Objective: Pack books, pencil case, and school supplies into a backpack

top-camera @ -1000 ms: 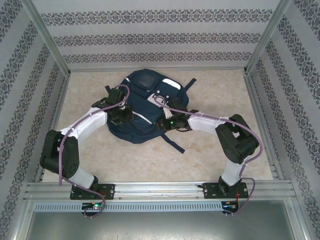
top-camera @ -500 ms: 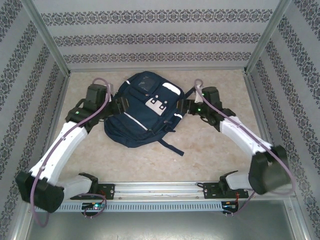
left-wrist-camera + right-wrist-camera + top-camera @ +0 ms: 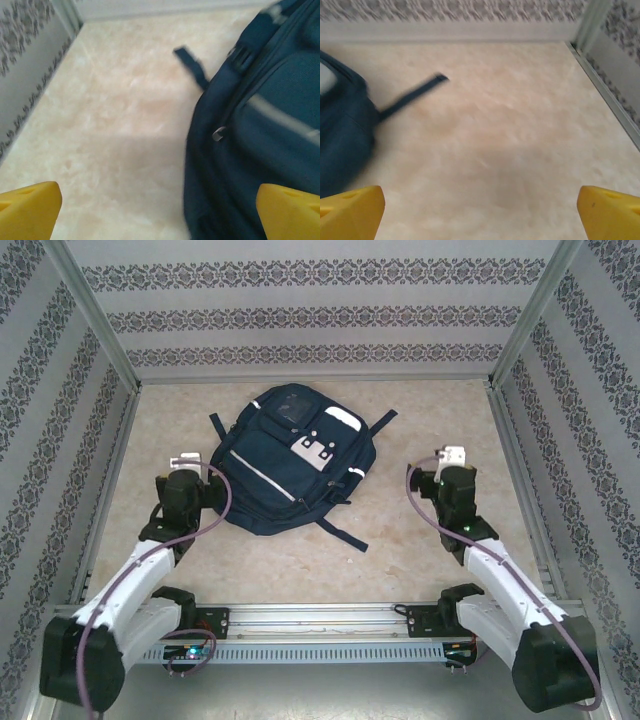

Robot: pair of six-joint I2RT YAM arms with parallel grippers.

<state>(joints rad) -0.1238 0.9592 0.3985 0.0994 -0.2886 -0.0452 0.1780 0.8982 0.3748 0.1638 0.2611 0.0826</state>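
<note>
From above, one large navy-blue fabric backpack (image 3: 290,465) with white square patches lies flat on the beige marbled table (image 3: 420,570), between two arms. Any print on the patches is too small to read. The left gripper (image 3: 184,459) sits just beside the bag's left edge, and the right gripper (image 3: 449,454) is well apart on the other side.

At the left wrist, two yellow fingertips (image 3: 29,210) stand spread wide, pinching nothing. The backpack is on the right, with one metal zipper pull (image 3: 217,133) and one dark strap (image 3: 190,64).

At the right wrist, two yellow fingertips (image 3: 351,210) are equally spread over bare table. The backpack lies at the left edge, trailing one strap.
</note>
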